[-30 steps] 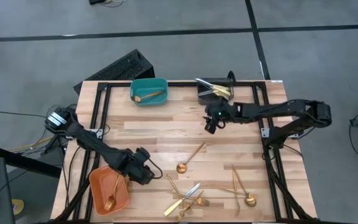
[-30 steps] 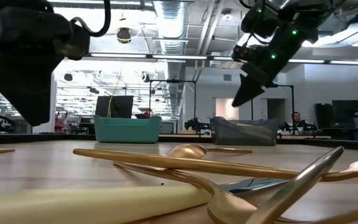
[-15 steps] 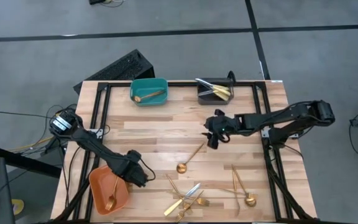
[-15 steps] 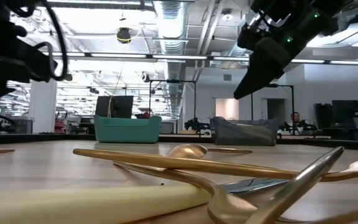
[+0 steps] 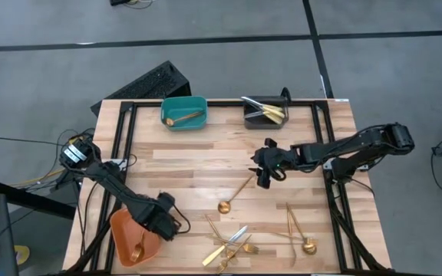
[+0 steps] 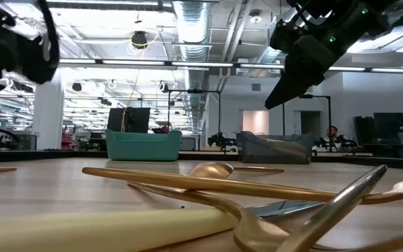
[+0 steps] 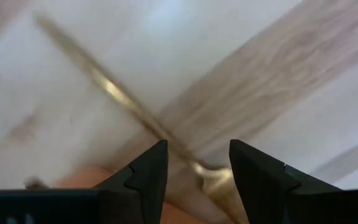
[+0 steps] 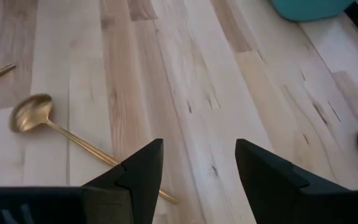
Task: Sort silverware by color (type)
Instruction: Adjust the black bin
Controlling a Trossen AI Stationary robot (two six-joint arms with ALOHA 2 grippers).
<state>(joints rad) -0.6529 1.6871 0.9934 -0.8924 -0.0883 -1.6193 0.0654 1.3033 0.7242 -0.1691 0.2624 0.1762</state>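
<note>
A gold piece is seen in the teal bin [image 5: 183, 112], well beyond the right tool [image 5: 265, 173], and several cream-handled knives lie in the grey bin [image 5: 265, 113], also beyond that tool. A gold fork [image 5: 137, 244] lies in the orange bin [image 5: 128, 235], just beside the left tool [image 5: 165, 228], which is held over the bin's rim with its fingers [image 7: 146, 176] apart and nothing gripped. The right tool is held above the bench [image 5: 183, 165] with fingers [image 8: 141, 172] spread wide and empty; a long gold spoon [image 5: 235, 193] lies just below it. More silverware [image 5: 229, 244] is scattered nearer the bench's front edge. An open workshop with ceiling lights is seen behind.
</note>
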